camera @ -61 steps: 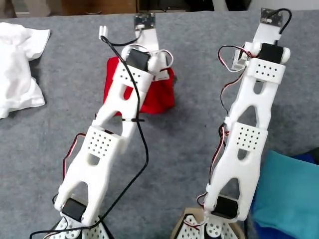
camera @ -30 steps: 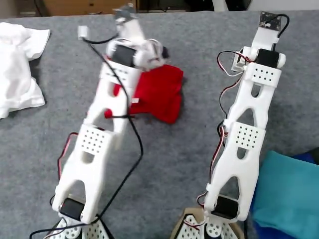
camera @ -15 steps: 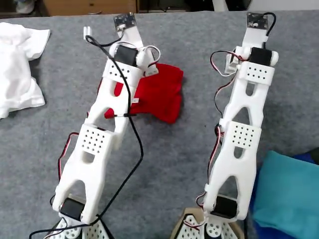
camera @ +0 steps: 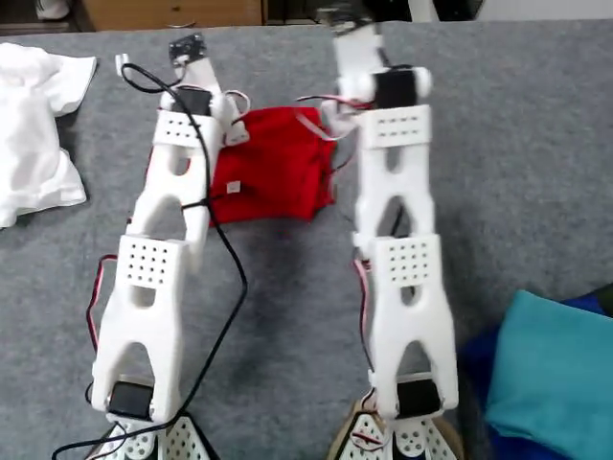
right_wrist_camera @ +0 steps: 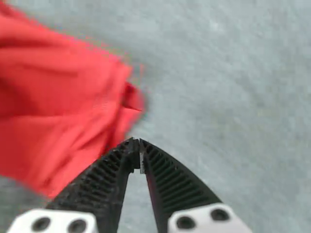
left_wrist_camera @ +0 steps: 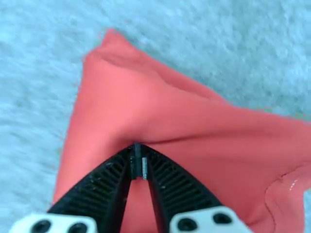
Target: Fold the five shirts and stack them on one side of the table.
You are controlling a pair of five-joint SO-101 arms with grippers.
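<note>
Grey felt-like worktop (camera: 287, 335) carries both arms, their bases at the bottom edge. At lower right a folded teal shirt (camera: 556, 374) lies on a dark blue cloth (camera: 471, 369), just beside the right arm (camera: 402, 278). A black cable (camera: 230, 278) loops along the left arm (camera: 144, 287).

Between the two wrists, upper centre, lies the red shirt (camera: 278, 177). It is folded to a rough rectangle, its long axis running left to right, with a small white tag showing near its left side.

Left tool (left_wrist_camera: 137, 165) is closed, its tips pinching a crease of the red cloth. Right tool (right_wrist_camera: 139, 154) is closed on nothing, its tips over bare worktop just beside the shirt's edge.

Farther off, at upper left, a crumpled white shirt (camera: 34, 134) sits well apart.
</note>
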